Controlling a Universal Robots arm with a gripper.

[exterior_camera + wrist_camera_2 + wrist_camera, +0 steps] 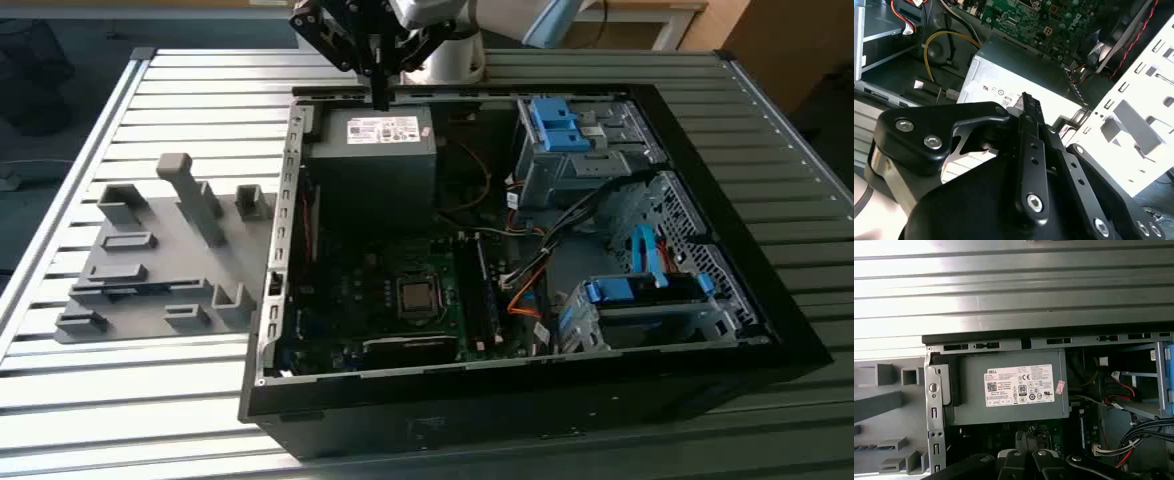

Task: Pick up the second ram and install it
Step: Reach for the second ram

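Gripper (1025,111), shut and empty, hangs just above the power supply (380,150); the open computer case (534,400) also holds the motherboard (387,300) beside that supply.

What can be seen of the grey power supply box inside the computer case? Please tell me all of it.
The power supply is a rectangular grey metal box with a white printed label on its upward face. It lies flat in the far corner of the open black case, at the exterior view's left, against a perforated metal rail. The dark green motherboard lies next to it, and thin wires pass beside it.
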